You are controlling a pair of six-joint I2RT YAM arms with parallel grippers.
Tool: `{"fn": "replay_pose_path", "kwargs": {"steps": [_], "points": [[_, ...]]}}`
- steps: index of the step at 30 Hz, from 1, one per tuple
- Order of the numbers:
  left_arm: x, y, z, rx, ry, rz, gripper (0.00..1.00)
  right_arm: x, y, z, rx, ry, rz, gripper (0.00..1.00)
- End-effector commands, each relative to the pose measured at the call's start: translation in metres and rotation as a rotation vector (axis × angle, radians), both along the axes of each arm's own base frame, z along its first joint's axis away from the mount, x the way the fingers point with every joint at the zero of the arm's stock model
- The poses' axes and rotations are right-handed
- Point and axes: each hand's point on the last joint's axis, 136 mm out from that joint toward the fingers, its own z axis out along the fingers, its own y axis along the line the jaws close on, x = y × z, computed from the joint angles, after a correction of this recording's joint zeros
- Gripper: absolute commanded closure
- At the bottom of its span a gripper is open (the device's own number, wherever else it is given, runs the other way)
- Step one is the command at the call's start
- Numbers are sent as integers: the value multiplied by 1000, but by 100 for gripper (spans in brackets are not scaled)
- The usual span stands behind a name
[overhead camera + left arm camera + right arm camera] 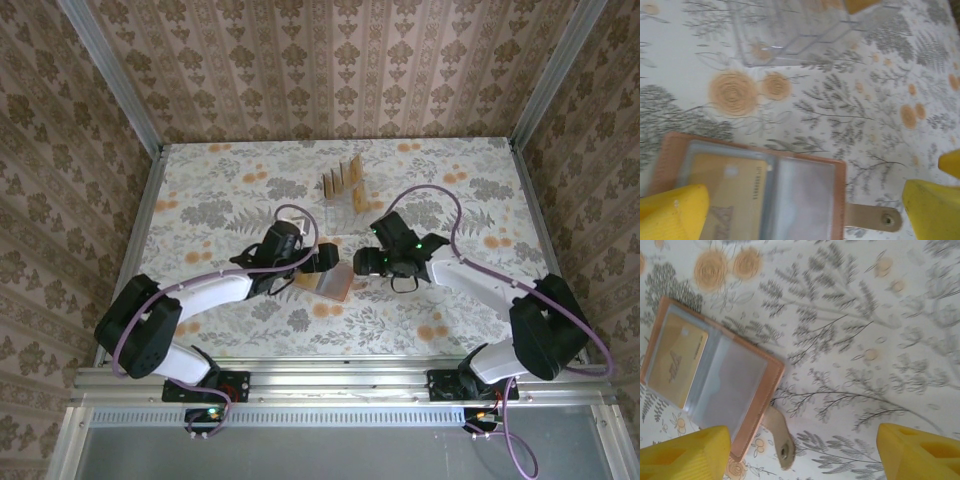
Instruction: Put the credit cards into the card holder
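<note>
The card holder (pixel 332 283) lies open on the floral table between the two grippers. It is a salmon-brown wallet (pixel 840 200) with greyish clear pockets and a tan snap strap (pixel 875 217). One golden credit card (pixel 725 197) sits in its left pocket, also seen from the right wrist as a card (pixel 677 360) inside the wallet (pixel 757 400). Several more credit cards (pixel 342 178) stand upright further back. My left gripper (pixel 322 262) (pixel 800 215) hovers open over the wallet. My right gripper (pixel 364 262) (pixel 802 455) is open just right of it, above the strap (pixel 780 435).
A clear transparent stand (pixel 790 35) holds the upright cards behind the wallet, with a card corner (pixel 860 5) showing at its top. Patterned walls enclose the table (pixel 200 200) on three sides. Both arms' bases sit at the near edge.
</note>
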Motion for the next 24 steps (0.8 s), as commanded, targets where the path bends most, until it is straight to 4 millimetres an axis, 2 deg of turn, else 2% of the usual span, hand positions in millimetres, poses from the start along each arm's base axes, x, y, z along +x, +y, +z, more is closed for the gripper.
{"fn": "replay_pose_path", "kwargs": {"steps": [1,4,8,13,20,24], "points": [[9,25,3,56,-13,36,0,-10,17,-17,24,42,12,22],[13,41,-6,73,8,48,0,-14,22,-30,21,65,13,24],[14,49,-18,77,36,42,0,-17,27,-43,12,92,14,29],[9,40,-36,68,82,-15,0,-19,29,-59,-6,123,16,39],[4,31,-52,66,116,-40,0,-18,30,-70,-24,141,17,67],[1,27,-58,56,132,-48,0,-15,30,-72,-35,144,21,75]]}}
